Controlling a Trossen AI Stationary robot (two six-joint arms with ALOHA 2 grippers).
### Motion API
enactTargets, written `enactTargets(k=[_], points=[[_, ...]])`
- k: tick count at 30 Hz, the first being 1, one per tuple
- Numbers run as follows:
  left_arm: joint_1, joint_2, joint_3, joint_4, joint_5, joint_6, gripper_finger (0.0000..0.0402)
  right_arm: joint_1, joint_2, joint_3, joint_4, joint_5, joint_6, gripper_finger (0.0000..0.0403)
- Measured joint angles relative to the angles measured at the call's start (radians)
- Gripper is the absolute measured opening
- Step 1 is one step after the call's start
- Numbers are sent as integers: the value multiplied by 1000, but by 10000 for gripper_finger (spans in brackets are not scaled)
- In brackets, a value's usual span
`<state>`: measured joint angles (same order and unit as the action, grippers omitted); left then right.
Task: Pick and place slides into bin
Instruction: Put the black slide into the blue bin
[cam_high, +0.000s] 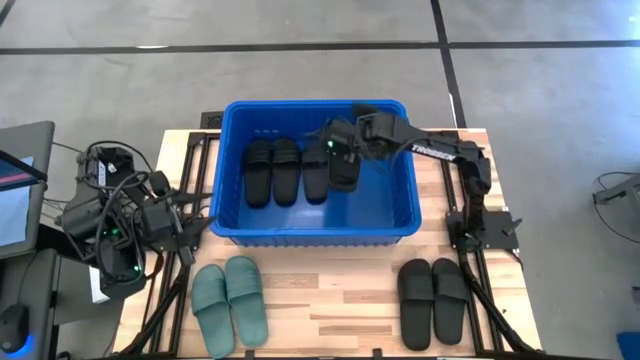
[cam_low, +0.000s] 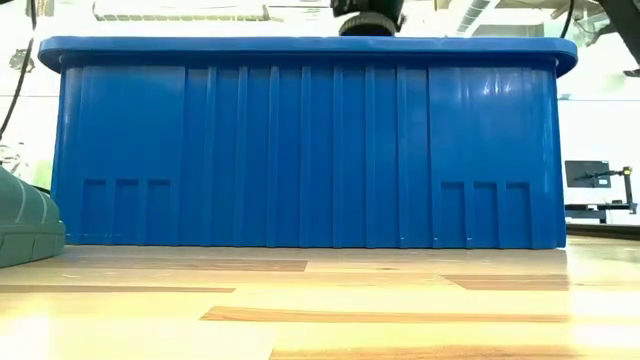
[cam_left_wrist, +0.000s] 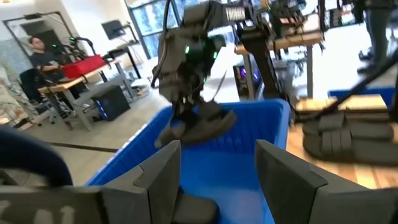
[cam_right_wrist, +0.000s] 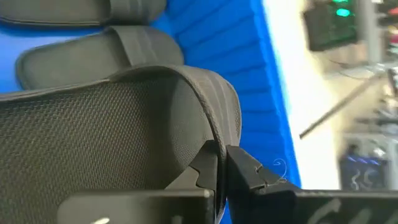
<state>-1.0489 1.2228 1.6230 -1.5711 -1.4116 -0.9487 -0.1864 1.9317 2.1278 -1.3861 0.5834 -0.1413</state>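
Pinched edge-on between the right end effector (cam_right_wrist: 222, 163)'s closed fingers, a black slide (cam_high: 343, 168) hangs over the blue bin (cam_high: 232, 160), beside three slides already inside. This looks like the placing step; next comes lowering and letting go. Left end effector (cam_left_wrist: 217, 171) waits spread, off the counter (cam_high: 330, 285)'s left side.

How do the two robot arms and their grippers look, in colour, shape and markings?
Both arms are dark and jointed. The right arm carries white lettering on one link. The left gripper has two broad, flat, dark grey fingers; the right gripper has the same fingers. A green light shows by each wrist.
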Motion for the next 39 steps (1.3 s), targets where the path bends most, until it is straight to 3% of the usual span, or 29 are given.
enactTargets(k=[8,16,28,35,39], points=[[1,0,0,0,-42,-73,192,-111,0,-169,205,-159,-149,2],[48,0,0,0,-44,-110,192,-163,-41,-366,335,-224,-182,2],[140,0,0,0,-45,-94,192,-196,-344,-803,732,-242,-271,2],[164,0,0,0,-45,-95,192,-216,-355,-934,872,-246,-341,2],[166,0,1,0,-44,-110,192,-228,-317,-944,926,-245,-349,2]])
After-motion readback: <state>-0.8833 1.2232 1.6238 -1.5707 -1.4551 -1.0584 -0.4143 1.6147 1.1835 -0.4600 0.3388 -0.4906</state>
